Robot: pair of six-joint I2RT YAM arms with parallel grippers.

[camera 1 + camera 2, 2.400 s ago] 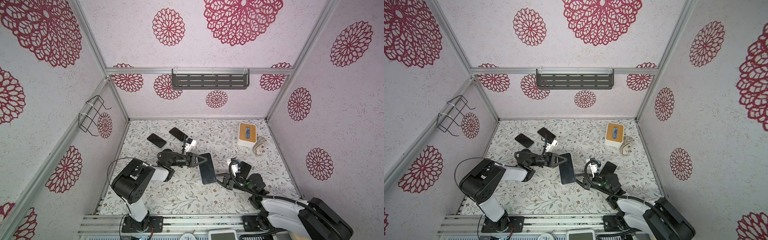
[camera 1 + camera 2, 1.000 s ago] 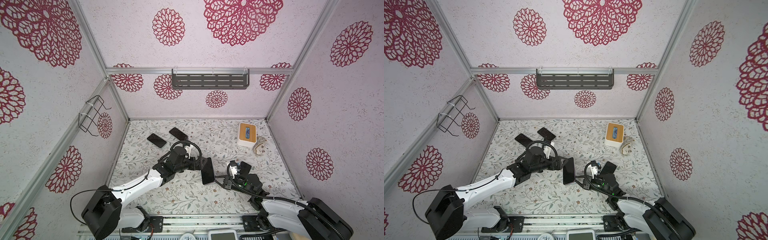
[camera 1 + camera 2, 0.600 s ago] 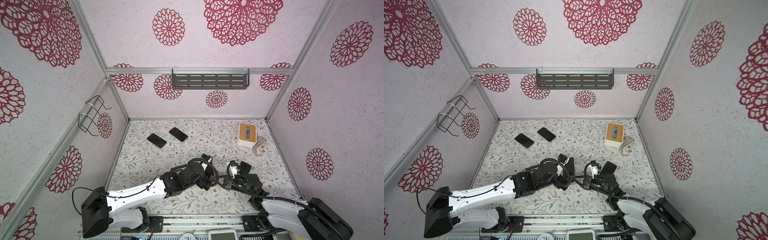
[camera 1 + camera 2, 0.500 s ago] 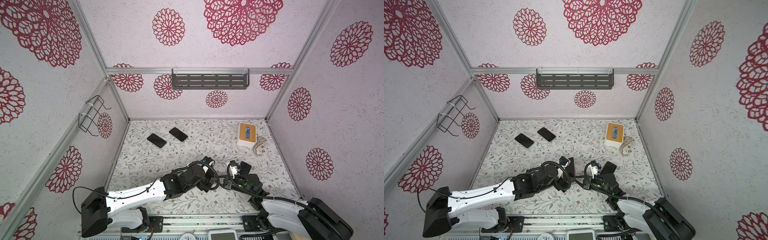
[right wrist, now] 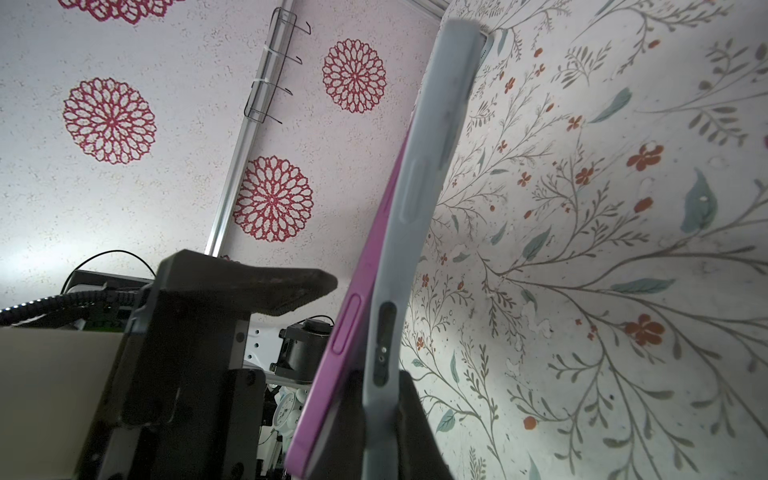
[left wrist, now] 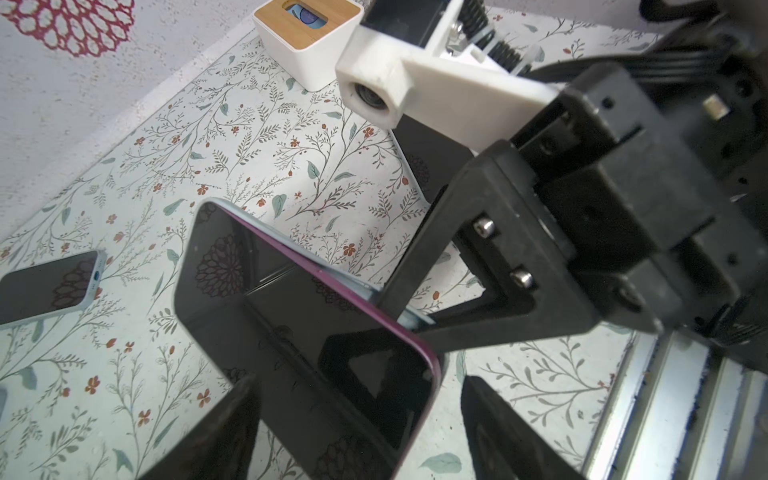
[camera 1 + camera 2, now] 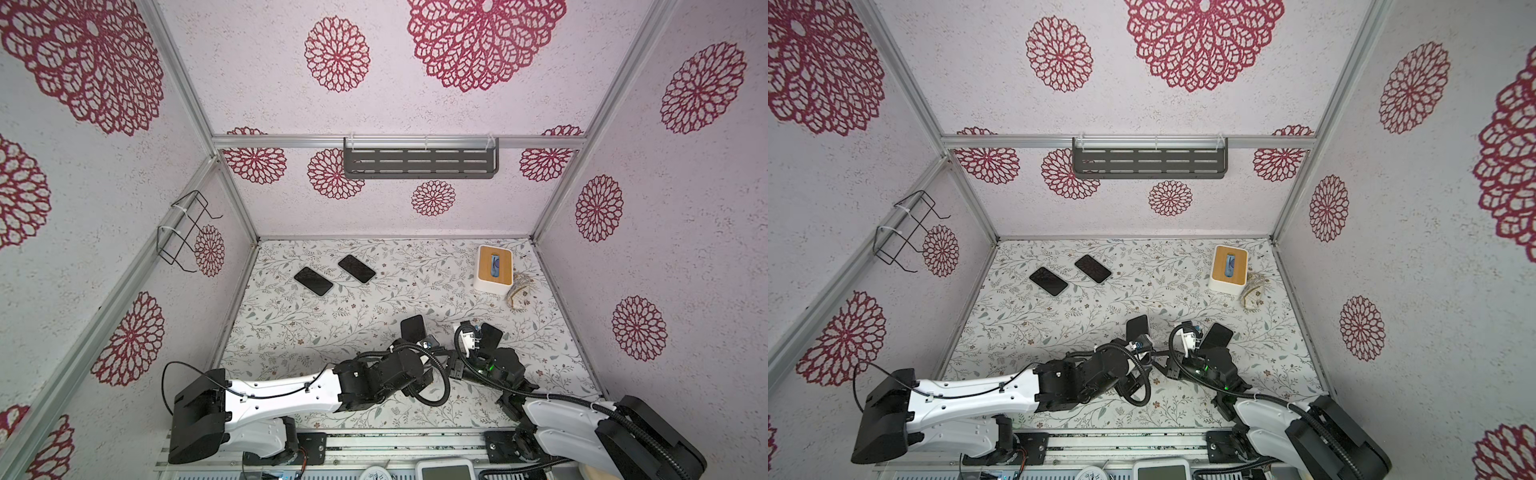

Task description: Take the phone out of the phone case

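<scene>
**Purple phone (image 5: 359, 282) part-way out of its grey phone case (image 5: 415, 187)**

In the right wrist view the phone case stands on edge over the floral table (image 5: 623, 249). The right gripper (image 5: 380, 386) is clamped on one end of it. One finger lies against the outside of the grey shell and the other is wedged between the shell and the phone. At that end the phone's purple side leans away from the case, and toward the far end the two close up again.

In the left wrist view the phone's black screen faces the camera. The left gripper (image 6: 359, 386) straddles it with its jaws apart, one finger on each side of the screen. A strip of table shows between one finger and the phone's edge, so the phone is not yet gripped.

Take the back wall as twelve o'clock in both top views. The left arm reaches in from eight o'clock and the right arm from four. Their grippers meet just toward five o'clock of the table's middle, and the phone (image 7: 413, 328) tilts up beside them. Two spare phones (image 7: 313, 281) (image 7: 356, 269) lie flat at ten o'clock, side by side and apart. A white box (image 7: 493, 270) with a wooden top sits at two o'clock.
</scene>
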